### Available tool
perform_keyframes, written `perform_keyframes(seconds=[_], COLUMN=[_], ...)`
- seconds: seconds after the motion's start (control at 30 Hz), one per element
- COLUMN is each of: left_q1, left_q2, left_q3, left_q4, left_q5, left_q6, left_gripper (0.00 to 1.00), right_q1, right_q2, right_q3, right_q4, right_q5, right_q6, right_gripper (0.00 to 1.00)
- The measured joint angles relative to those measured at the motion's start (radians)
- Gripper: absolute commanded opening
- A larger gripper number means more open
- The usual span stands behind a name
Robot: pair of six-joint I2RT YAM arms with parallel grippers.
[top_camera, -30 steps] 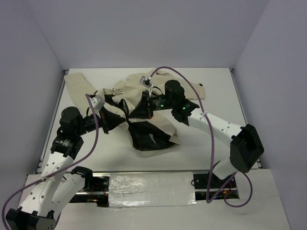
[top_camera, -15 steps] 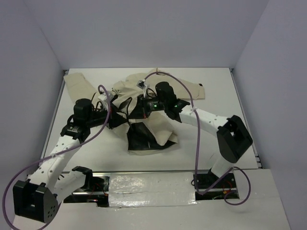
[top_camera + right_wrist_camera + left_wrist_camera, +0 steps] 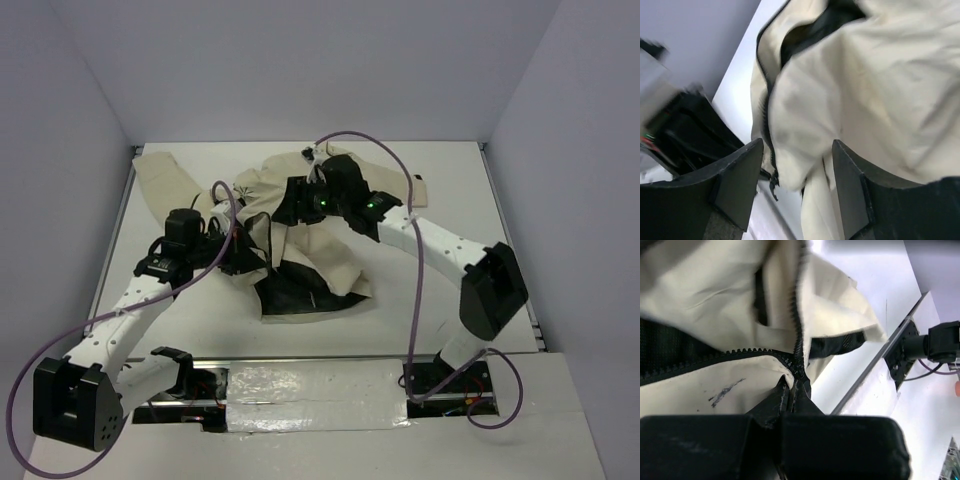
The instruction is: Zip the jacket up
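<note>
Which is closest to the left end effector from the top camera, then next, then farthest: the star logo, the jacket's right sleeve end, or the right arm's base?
1. Star logo, just behind the left end effector.
2. Right sleeve end, far right.
3. Right arm's base, near edge, right; close to sleeve, less certain.

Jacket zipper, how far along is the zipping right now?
Hardly started. The jacket lies open, black lining showing. The left gripper is clamped on the zipper's bottom end, where the teeth rows still part just above. The right gripper straddles cream fabric, fingers apart. Nearly all zipping remains.
</note>
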Motion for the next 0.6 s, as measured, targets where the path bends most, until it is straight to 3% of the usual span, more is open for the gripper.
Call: perform_keyframes(seconds=[0.1,0.13,0.23,0.4,0.6], left_q1=[0.000,0.000,0.000,0.001,0.001], left_q2=[-0.005,-0.009,-0.024,-0.031,-0.031], left_q3=[-0.018,-0.026,-0.049,-0.069,-0.074], left_q4=[-0.023,-0.029,-0.034,-0.013,0.012], left_q5=[0.002,0.003,0.008,0.013,0.019], left_q6=[-0.008,-0.018,-0.038,-0.080,-0.105], left_gripper=[0.00,0.00,0.00,0.00,0.00], right_q1=[0.036,0.065,0.195,0.362,0.370], right_q2=[-0.113,-0.166,-0.291,-0.320,-0.290], right_q3=[-0.037,-0.068,-0.149,-0.193,-0.220], right_q4=[-0.027,-0.026,-0.029,-0.040,-0.032], right_q5=[0.167,0.214,0.311,0.431,0.440], right_q6=[0.019,0.035,0.092,0.187,0.293], right_gripper=[0.54,0.46,0.33,0.36,0.44])
